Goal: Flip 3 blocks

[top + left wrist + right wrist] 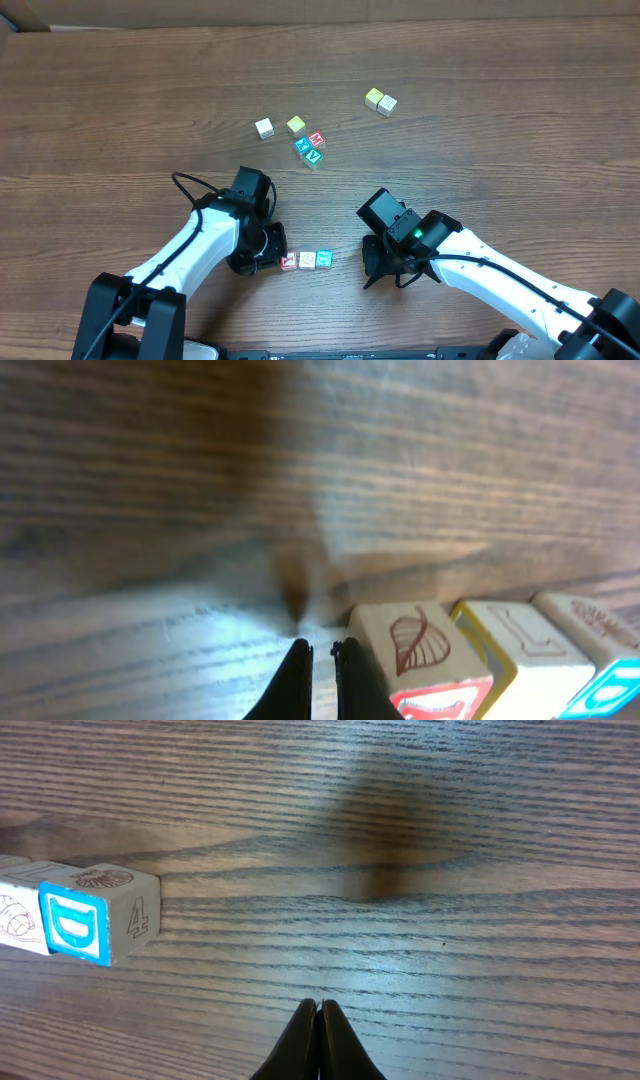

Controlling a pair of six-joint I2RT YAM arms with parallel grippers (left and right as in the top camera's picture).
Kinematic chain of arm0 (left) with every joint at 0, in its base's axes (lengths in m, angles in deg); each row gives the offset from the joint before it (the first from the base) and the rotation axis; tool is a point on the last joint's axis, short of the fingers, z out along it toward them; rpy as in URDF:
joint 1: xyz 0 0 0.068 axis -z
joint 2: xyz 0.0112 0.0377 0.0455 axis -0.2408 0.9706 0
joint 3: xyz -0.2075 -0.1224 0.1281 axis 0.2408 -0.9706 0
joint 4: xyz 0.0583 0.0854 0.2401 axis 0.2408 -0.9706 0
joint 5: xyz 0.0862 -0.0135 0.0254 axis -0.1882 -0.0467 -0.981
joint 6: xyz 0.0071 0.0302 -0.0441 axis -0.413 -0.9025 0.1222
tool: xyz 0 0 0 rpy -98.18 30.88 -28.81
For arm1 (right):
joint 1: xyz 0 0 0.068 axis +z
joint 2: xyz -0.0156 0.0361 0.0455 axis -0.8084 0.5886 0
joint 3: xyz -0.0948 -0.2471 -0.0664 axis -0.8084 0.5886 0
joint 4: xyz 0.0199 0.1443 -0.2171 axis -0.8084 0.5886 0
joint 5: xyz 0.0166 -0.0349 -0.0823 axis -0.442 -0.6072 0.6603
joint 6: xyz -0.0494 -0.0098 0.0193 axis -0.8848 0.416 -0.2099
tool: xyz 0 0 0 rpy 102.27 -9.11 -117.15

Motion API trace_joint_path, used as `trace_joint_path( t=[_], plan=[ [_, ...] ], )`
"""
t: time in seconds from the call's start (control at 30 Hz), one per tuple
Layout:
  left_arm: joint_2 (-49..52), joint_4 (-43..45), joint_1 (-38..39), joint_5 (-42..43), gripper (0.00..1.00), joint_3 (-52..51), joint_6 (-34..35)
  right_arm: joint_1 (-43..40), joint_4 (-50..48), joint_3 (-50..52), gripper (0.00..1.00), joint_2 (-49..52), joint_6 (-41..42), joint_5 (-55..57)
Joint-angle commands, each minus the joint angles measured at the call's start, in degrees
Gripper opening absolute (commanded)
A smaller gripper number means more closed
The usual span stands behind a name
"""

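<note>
Three blocks lie in a short row near the table's front edge: a red-faced block [289, 262], a whitish block [307, 260] and a blue-faced block [324, 258]. My left gripper [272, 256] is shut and empty at the row's left end. In the left wrist view its fingertips [320, 652] rest on the table right beside the red block [415, 650], which shows a leaf drawing; the whitish block [515, 650] follows. My right gripper [380, 268] is shut and empty, a little right of the row. The right wrist view shows the blue D face [75, 925] left of the gripper [317, 1010].
Farther back on the wooden table sit a white cube [264, 128], a yellow-topped cube [296, 125], and a cluster of a red cube [317, 139], a blue X cube [303, 146] and a green V cube [313, 156]. Two pale cubes [380, 101] lie at the back right.
</note>
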Motion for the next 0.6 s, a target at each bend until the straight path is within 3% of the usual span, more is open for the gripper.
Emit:
trace_joint_path(
  t=[0.0,0.57],
  plan=[
    [0.24,-0.72,0.61,0.76,0.04,-0.22,1.68,0.22,-0.31,0.35,0.04,-0.26,-0.48,-1.09],
    [0.24,3.13,0.57,0.55,0.04,-0.22,1.31,0.22,-0.33,0.35,0.04,-0.26,-2.05,-2.12]
  ],
)
